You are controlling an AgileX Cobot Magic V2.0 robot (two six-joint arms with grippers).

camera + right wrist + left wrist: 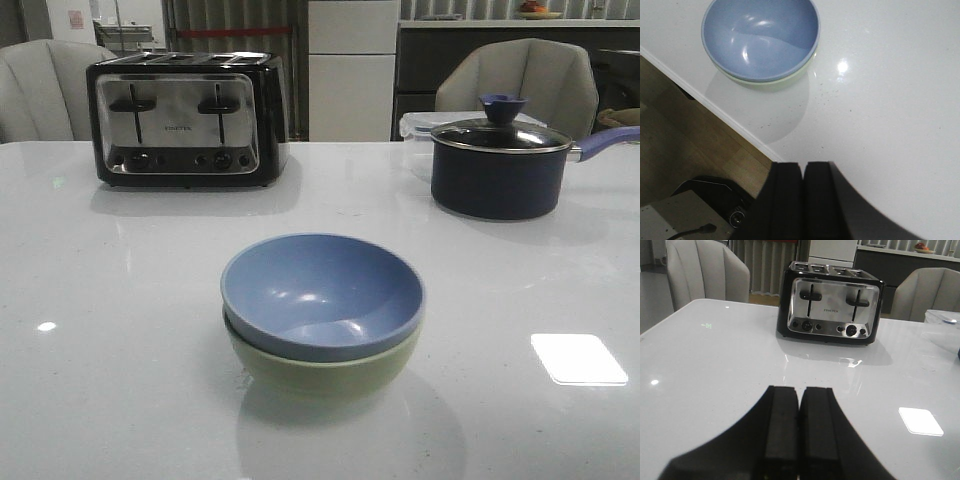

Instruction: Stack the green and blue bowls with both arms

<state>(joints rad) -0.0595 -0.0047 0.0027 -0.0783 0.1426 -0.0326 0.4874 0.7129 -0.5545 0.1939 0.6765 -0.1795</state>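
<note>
The dusty blue bowl (322,293) sits nested inside the pale green bowl (322,368) at the front middle of the white table. The stack also shows in the right wrist view, blue bowl (761,37) over the green bowl (785,80), close to the table's edge. Neither arm shows in the front view. My left gripper (798,392) is shut and empty above bare table, facing the toaster. My right gripper (803,167) is shut and empty, apart from the bowls, over the table's edge.
A black and chrome toaster (187,118) stands at the back left. A dark lidded saucepan (497,165) with a purple-blue handle stands at the back right, a clear plastic box behind it. Chairs stand behind the table. The floor (685,135) shows past the table edge.
</note>
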